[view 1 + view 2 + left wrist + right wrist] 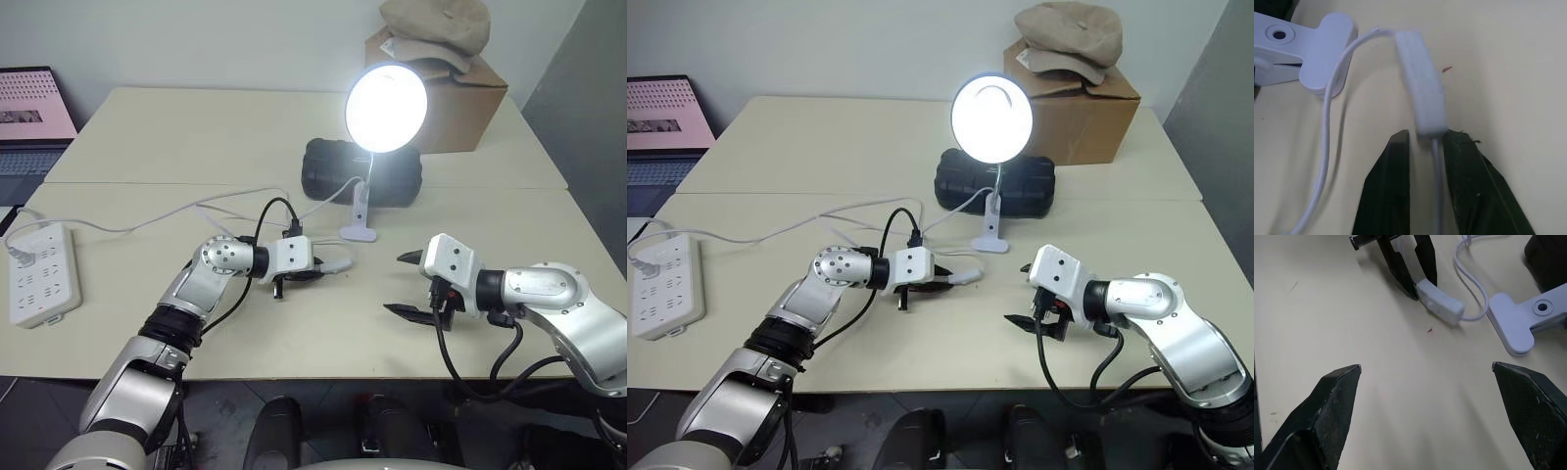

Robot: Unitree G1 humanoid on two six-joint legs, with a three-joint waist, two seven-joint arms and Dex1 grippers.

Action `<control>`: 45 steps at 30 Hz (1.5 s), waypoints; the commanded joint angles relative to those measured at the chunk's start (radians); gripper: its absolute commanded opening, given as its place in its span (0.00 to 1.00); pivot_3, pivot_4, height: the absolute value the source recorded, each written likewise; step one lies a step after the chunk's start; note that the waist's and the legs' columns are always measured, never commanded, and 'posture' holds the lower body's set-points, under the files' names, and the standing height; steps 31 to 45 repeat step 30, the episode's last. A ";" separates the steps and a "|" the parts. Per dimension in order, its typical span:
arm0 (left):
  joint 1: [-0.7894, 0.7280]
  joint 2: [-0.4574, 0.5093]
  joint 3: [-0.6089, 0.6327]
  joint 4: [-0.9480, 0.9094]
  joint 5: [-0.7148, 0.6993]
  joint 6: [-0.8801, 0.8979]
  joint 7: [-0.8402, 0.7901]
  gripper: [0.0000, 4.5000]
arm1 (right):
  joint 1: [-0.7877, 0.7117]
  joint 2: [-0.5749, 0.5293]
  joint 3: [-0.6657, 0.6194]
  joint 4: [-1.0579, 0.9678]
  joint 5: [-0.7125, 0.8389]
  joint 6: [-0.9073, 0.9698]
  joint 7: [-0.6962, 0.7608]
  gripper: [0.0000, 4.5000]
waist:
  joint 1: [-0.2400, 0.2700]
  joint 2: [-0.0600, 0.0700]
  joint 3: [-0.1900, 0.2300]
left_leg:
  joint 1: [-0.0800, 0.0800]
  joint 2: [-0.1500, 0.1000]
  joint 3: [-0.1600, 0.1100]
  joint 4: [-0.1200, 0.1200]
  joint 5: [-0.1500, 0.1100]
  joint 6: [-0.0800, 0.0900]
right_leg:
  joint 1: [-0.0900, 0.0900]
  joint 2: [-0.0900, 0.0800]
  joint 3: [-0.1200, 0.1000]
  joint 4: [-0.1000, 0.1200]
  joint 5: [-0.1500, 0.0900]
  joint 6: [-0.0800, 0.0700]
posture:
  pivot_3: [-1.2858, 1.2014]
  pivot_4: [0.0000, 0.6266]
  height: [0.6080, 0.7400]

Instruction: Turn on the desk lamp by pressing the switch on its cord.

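Nearest, right gripper point(409, 284) with jaws wide open, empty, well apart from the switch point(1440, 302). Switch just above the table point(323, 343) near the lit lamp point(385, 108); left gripper point(1413, 281) jaws slightly parted astride the cord point(1437, 191) at the switch's end, long axis running straight away from them.

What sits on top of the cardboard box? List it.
A tan cap lies on top of the cardboard box at the far edge of the table. The box top under the cap is covered, so anything beneath it cannot be seen.
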 commanded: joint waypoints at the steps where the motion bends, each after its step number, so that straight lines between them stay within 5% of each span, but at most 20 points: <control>1: -0.005 -0.005 0.026 -0.030 -0.052 0.014 -0.055 0.46 | 0.012 -0.014 -0.049 -0.035 0.014 0.006 -0.018 1.00 | 0.000 0.000 0.000 | 0.000 0.000 0.000 0.000 0.000 0.000 | 0.000 0.000 0.000 0.000 0.000 0.000 | 0.52 0.24 1.00; 6: 0.056 0.028 0.070 -0.165 -0.119 0.084 -0.087 0.67 | 0.028 -0.035 -0.065 -0.010 0.016 -0.018 -0.005 1.00 | -0.001 0.000 0.000 | -0.001 0.000 0.000 0.000 0.000 0.000 | 0.000 0.000 0.000 -0.001 0.000 0.000 | 0.52 0.24 1.00; 13: 0.243 0.112 0.185 -0.504 -0.214 0.291 -0.024 0.67 | 0.033 -0.040 -0.134 0.108 0.017 -0.166 0.038 1.00 | -0.003 0.000 0.000 | 0.001 0.000 0.000 0.000 0.000 0.000 | 0.001 0.000 0.000 0.000 0.000 0.000 | 0.52 0.24 1.00; 18: 0.570 0.177 0.412 -0.822 -0.335 0.445 0.071 0.67 | 0.109 -0.008 -0.246 0.169 0.057 -0.355 0.095 1.00 | -0.007 0.000 0.000 | 0.001 0.001 0.000 -0.001 0.000 0.000 | 0.001 0.000 0.001 -0.001 0.000 0.000 | 0.52 0.24 1.00; 25: 0.874 0.184 0.672 -0.992 -0.450 0.547 0.155 0.67 | 0.161 -0.041 -0.321 0.191 0.125 -0.389 0.168 1.00 | -0.001 0.000 0.000 | 0.004 0.001 0.000 -0.001 0.000 0.000 | 0.003 -0.001 0.000 -0.001 0.000 0.000 | 0.52 0.24 1.00; 45: 0.918 0.186 0.715 -1.033 -0.497 0.585 0.180 0.67 | 0.154 -0.048 -0.303 0.178 0.141 -0.382 0.171 1.00 | 0.004 0.000 0.000 | 0.005 0.000 -0.001 0.000 0.000 0.000 | 0.001 -0.002 -0.001 -0.001 -0.003 -0.006 | 0.52 0.24 1.00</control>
